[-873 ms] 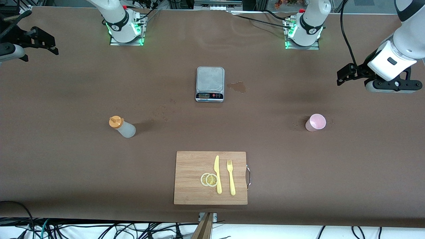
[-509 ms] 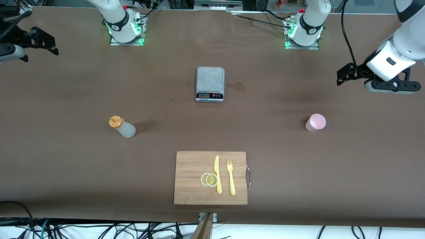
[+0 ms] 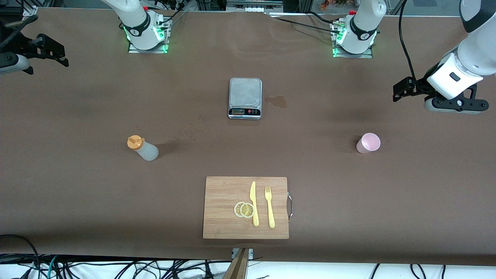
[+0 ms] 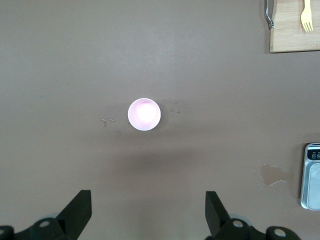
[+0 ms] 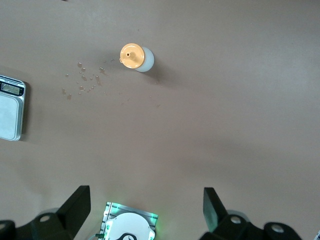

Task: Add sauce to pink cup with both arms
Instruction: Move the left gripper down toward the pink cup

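The sauce bottle [image 3: 142, 148], whitish with an orange cap, stands upright on the table toward the right arm's end. It also shows in the right wrist view [image 5: 136, 57]. The pink cup [image 3: 368, 143] stands upright and empty toward the left arm's end, and shows in the left wrist view [image 4: 144, 114]. My left gripper [image 3: 453, 105] hangs high over bare table beside the cup, open and empty [image 4: 147, 220]. My right gripper [image 3: 11, 64] hangs high over the table's edge at the right arm's end, open and empty [image 5: 145, 215], well apart from the bottle.
A grey scale [image 3: 245, 98] sits mid-table between the bases, with a wet stain [image 3: 276, 101] beside it. A wooden cutting board [image 3: 246, 207] near the front edge holds a yellow knife [image 3: 254, 203], a fork [image 3: 269, 206] and lemon slices [image 3: 244, 209].
The left arm's hand has shifted and tilted slightly above the table. The right gripper has edged slightly toward the front. Bottle and cup have not moved.
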Action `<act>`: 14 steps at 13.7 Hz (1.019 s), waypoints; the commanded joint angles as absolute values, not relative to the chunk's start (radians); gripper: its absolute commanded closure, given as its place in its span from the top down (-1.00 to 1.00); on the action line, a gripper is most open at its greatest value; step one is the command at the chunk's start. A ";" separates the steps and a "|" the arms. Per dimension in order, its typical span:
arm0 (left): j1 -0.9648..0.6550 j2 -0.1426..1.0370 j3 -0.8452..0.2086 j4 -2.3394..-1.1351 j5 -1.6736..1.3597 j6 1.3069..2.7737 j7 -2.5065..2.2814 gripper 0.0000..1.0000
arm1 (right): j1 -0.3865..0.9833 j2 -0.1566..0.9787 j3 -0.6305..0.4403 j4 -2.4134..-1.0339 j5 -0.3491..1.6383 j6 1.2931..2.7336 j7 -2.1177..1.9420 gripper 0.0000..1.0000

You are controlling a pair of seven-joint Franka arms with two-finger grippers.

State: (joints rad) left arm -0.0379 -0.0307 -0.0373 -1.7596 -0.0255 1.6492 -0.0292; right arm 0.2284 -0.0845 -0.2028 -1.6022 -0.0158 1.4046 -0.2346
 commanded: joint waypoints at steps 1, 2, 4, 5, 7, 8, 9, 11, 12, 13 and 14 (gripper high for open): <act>-0.034 0.004 -0.037 -1.715 -0.032 1.632 -0.002 1.00 | 0.230 -0.089 -0.202 -1.597 -0.006 1.410 -0.241 1.00; -0.034 0.021 -0.037 -1.691 -0.032 1.634 -0.002 1.00 | 0.230 -0.089 -0.202 -1.597 -0.006 1.408 -0.241 1.00; -0.034 0.058 -0.035 -1.655 -0.025 1.632 0.000 1.00 | 0.230 -0.097 -0.202 -1.597 -0.008 1.399 -0.242 1.00; -0.035 0.069 -0.038 -1.651 0.006 1.632 0.000 1.00 | 0.230 -0.101 -0.202 -1.597 -0.008 1.396 -0.241 1.00; -0.037 0.074 -0.038 -1.651 0.029 1.632 0.003 1.00 | 0.230 -0.104 -0.202 -1.592 -0.006 1.399 -0.239 1.00; -0.038 0.075 -0.038 -1.651 0.029 1.632 0.002 1.00 | 0.230 -0.104 -0.199 -1.592 -0.006 1.401 -0.239 1.00; -0.038 0.077 -0.038 -1.652 0.029 1.632 0.002 1.00 | 0.230 -0.104 -0.199 -1.592 -0.006 1.399 -0.239 1.00; -0.037 0.095 -0.038 -1.652 0.029 1.632 0.005 1.00 | 0.230 -0.104 -0.198 -1.595 -0.006 1.391 -0.242 1.00; -0.035 0.095 -0.038 -1.655 0.029 1.632 0.011 1.00 | 0.232 -0.103 -0.198 -1.595 -0.009 1.384 -0.242 1.00; -0.035 0.095 -0.038 -1.658 0.029 1.632 0.023 1.00 | 0.235 -0.097 -0.196 -1.595 -0.012 1.387 -0.242 1.00; -0.035 0.095 -0.037 -1.658 0.029 1.632 0.025 1.00 | 0.235 -0.097 -0.180 -1.597 -0.014 1.388 -0.241 1.00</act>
